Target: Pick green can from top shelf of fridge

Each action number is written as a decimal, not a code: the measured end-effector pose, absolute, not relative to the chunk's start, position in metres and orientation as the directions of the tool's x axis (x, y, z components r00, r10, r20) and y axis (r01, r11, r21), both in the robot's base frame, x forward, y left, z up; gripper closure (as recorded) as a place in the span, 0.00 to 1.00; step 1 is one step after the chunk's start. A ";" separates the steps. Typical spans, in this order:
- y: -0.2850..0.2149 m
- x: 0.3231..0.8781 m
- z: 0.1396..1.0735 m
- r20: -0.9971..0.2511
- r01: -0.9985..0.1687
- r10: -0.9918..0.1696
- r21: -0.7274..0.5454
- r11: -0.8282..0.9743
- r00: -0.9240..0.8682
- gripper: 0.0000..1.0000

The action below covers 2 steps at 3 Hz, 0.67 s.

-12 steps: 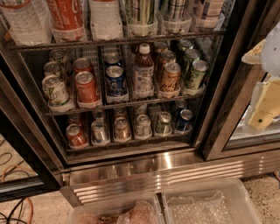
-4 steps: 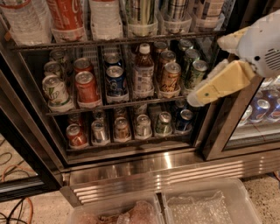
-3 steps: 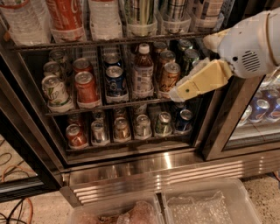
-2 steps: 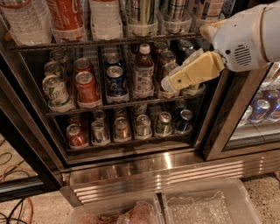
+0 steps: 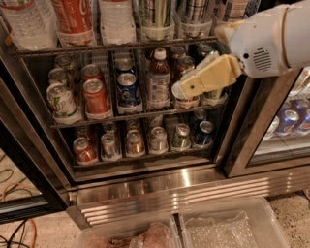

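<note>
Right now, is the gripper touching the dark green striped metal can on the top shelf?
Apart. The camera view shows the gripper lower, at the middle rack, well below the green can.

Dark green striped metal can (image 5: 155, 12) on dark wire top shelf (image 5: 111, 47); end effector (image 5: 183, 89) lower right, before middle wire rack (image 5: 135, 116)

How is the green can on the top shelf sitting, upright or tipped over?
Upright: the green can stands straight in its cup holder on the top shelf. The claw is lower, before the middle rack.
</note>
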<state>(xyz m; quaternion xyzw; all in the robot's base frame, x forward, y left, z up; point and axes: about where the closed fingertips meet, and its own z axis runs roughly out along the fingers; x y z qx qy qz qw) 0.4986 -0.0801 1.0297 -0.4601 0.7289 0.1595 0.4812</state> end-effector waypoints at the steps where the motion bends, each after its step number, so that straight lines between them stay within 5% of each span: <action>1: -0.062 0.505 1.032 -0.874 -0.826 -0.480 -0.216 0.521 -0.074 0.00; 2: -0.049 0.515 1.035 -0.901 -0.806 -0.432 -0.227 0.547 -0.040 0.00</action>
